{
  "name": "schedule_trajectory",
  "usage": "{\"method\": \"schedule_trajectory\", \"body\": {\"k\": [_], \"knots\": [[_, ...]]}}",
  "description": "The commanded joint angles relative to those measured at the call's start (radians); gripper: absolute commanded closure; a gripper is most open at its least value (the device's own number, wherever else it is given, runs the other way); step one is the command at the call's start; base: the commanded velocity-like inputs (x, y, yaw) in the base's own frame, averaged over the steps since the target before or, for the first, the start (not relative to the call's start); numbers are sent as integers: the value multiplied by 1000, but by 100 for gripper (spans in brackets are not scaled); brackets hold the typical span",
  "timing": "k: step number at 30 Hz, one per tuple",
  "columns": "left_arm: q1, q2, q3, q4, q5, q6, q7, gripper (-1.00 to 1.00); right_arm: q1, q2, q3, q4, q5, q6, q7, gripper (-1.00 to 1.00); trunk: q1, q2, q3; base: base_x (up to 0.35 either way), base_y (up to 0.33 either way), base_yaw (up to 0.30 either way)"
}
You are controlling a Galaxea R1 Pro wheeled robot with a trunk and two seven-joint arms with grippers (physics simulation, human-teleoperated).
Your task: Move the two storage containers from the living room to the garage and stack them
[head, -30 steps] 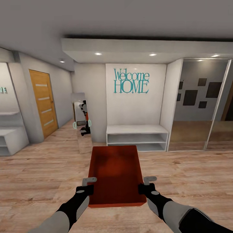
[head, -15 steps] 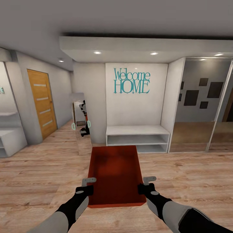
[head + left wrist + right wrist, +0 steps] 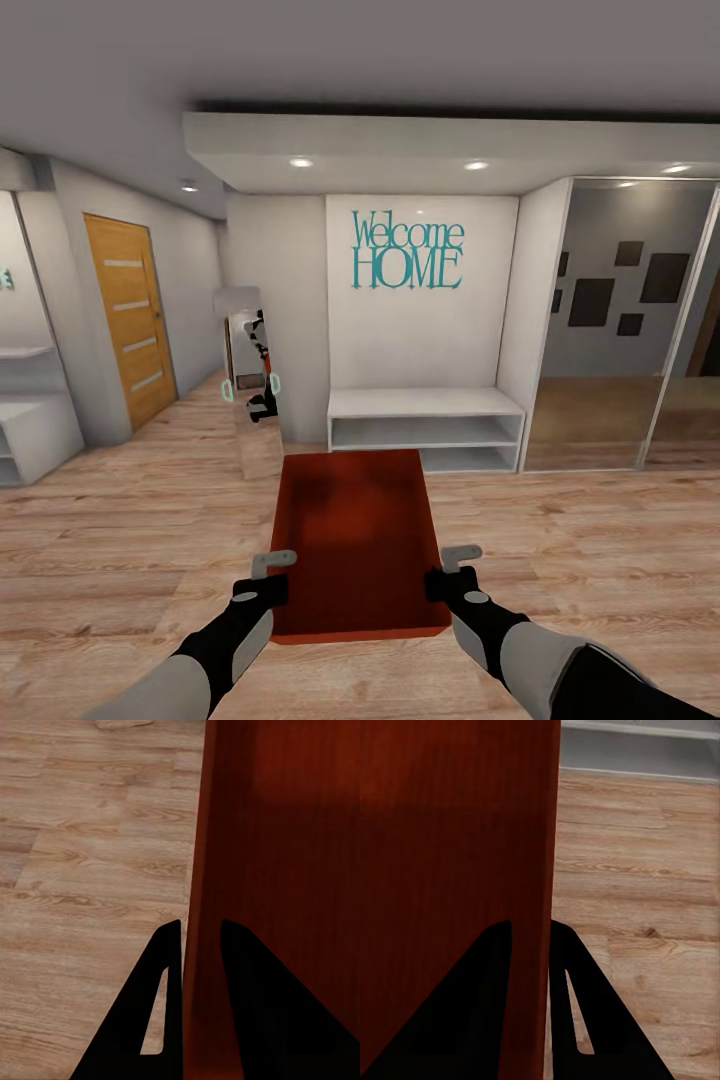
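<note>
A hallway with a plank floor (image 3: pixel 120 540) lies ahead: white wall bearing the teal "Welcome HOME" sign (image 3: pixel 406 250), a mirrored wardrobe (image 3: pixel 620 320) to its right, a wooden door (image 3: pixel 130 315) at left, a white bench (image 3: pixel 425 428) below the sign. One orange-red bin (image 3: pixel 357 540) hangs in front of the robot, above the planks. The left gripper (image 3: pixel 268 578) pinches its left wall, the right gripper (image 3: pixel 452 570) its right wall, jaws clamped either side of each thin wall.

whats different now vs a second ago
The view shifted slightly, so the robot's camera has moved: the wooden door sits a bit further left and the bench looks slightly nearer. The container stays clamped by its side walls in the left gripper and right gripper.
</note>
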Motion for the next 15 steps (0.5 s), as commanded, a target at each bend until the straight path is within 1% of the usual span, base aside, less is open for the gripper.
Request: {"method": "schedule_trajectory", "body": {"k": [1, 5, 7, 13, 14, 15], "knots": [[0, 0, -3, -8, -1, 6, 11, 100, 0, 7, 2, 2, 1, 0, 4, 100, 0, -1, 0, 0, 0, 0], [0, 0, -8, -6, 5, 1, 11, 100, 0, 6, 31, 2, -26, 0, 5, 100, 0, -1, 0, 7, 0, 0], [0, 0, -10, -4, 9, -1, 11, 100, 0, 6, 46, 2, -40, 0, 4, 100, 0, -1, 0, 130, 0, 0], [0, 0, -14, -3, 14, -3, 11, 100, 0, 6, 89, 2, -81, -1, 5, 100, 0, -1, 0, 273, 0, 0], [0, 0, 89, -25, -80, -3, 11, 100, 0, 6, -154, 2, 125, -1, 18, 100, 0, -1, 0, 312, 0, 0], [0, 0, 89, -25, -80, -3, 11, 100, 0, 6, -154, 2, 125, -1, 17, 100, 0, -1, 0, 316, 0, 0]]}}
